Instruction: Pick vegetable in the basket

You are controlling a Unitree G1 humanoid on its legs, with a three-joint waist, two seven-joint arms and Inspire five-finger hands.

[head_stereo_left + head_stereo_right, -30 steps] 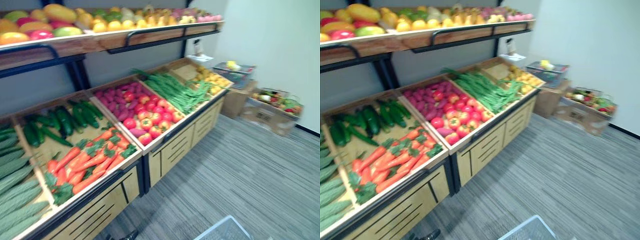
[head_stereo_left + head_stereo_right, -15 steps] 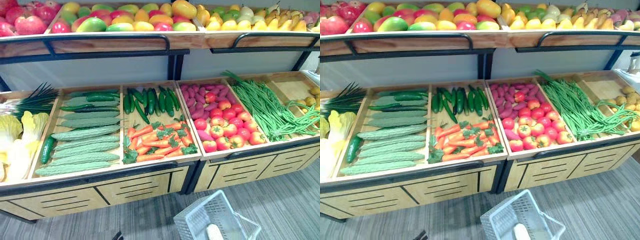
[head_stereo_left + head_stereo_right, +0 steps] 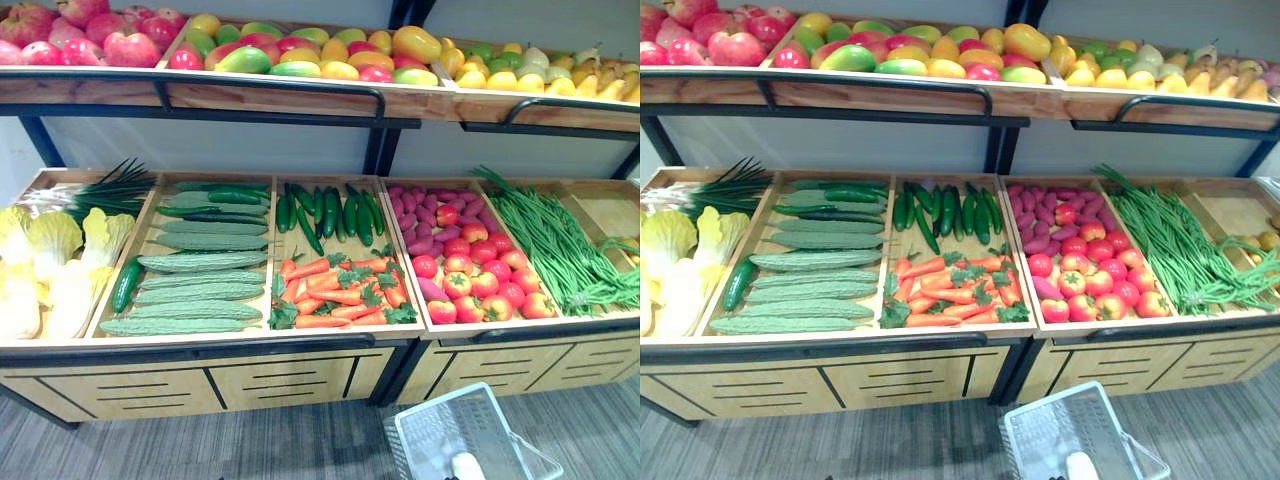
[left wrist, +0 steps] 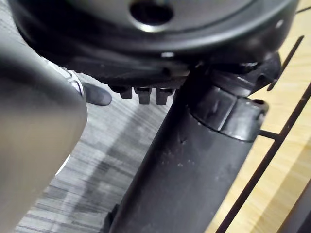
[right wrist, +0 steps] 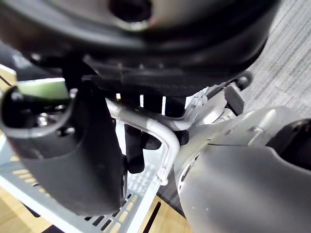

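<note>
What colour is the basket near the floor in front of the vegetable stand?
White, with perforated mesh walls. The basket shows best in the right wrist view.

Right hand fingers round handle

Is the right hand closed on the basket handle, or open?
Closed: the right hand has its dark fingers curled round the white handle of the basket.

Upper shelf overhangs back of lower bins; front open from above; basket below front edge.
</note>
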